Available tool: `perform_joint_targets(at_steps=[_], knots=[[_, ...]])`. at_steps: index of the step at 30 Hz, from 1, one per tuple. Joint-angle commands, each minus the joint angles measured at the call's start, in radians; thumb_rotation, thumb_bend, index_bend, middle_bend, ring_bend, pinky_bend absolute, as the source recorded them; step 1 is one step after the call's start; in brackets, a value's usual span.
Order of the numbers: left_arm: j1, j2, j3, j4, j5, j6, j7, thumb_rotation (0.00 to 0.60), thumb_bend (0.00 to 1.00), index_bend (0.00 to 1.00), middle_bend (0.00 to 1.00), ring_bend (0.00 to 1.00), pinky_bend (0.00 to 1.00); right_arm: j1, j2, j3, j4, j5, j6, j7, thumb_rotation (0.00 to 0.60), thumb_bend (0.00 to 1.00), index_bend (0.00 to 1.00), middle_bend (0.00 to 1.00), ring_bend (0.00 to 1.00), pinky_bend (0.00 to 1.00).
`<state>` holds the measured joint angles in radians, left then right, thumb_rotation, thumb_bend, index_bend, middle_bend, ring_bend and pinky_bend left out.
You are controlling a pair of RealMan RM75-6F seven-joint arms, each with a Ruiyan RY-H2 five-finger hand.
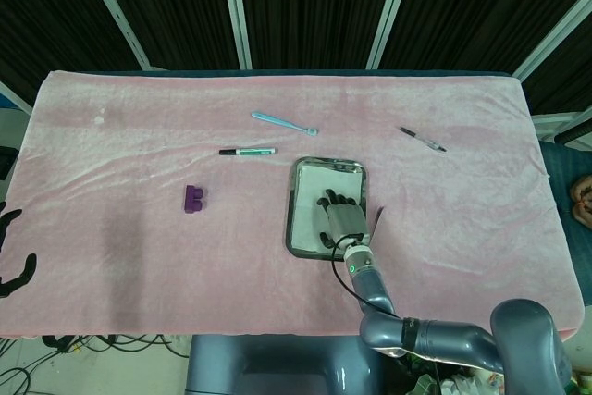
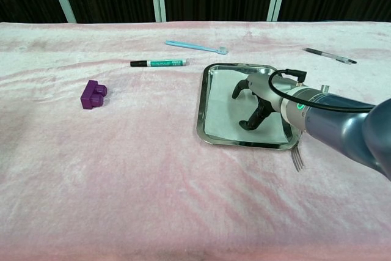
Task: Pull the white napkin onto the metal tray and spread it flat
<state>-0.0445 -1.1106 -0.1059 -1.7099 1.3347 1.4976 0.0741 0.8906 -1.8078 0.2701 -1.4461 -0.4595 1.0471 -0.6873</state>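
Basically my left hand (image 1: 11,261) hung off the table's 9 o'clock edge, holding nothing, fingers apart. Purple block (image 2: 93,95) sat well clear, marker (image 2: 157,63) and blue toothbrush (image 2: 195,46) at the tray's 11 o'clock. White napkin (image 2: 223,111) lay inside the metal tray (image 2: 200,114), looking mostly flat; I judged it thin, light, soft, apt to bunch, so press and drag near the edges. Right hand (image 2: 255,100) had fingers spread, tips down on the napkin, gripping nothing. Fork (image 2: 297,156) touched the tray's 4 o'clock rim, the only snag; pen (image 2: 328,55) far off at 1 o'clock.
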Motion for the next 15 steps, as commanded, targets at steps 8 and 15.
perform_joint_targets(at_steps=[8,15], knots=[[0.000,0.001,0.000,-0.002,0.000,0.001,0.002,0.600,0.40,0.15,0.05,0.00,0.00,0.001,0.004,0.004,-0.003,-0.010,-0.003,0.011,0.600,0.31,0.23,0.07,0.13,0.16],[0.000,-0.001,0.001,0.001,0.000,0.001,0.000,0.600,0.40,0.15,0.05,0.00,0.00,0.000,0.020,0.004,-0.013,-0.011,-0.011,0.015,0.600,0.31,0.23,0.07,0.13,0.16]])
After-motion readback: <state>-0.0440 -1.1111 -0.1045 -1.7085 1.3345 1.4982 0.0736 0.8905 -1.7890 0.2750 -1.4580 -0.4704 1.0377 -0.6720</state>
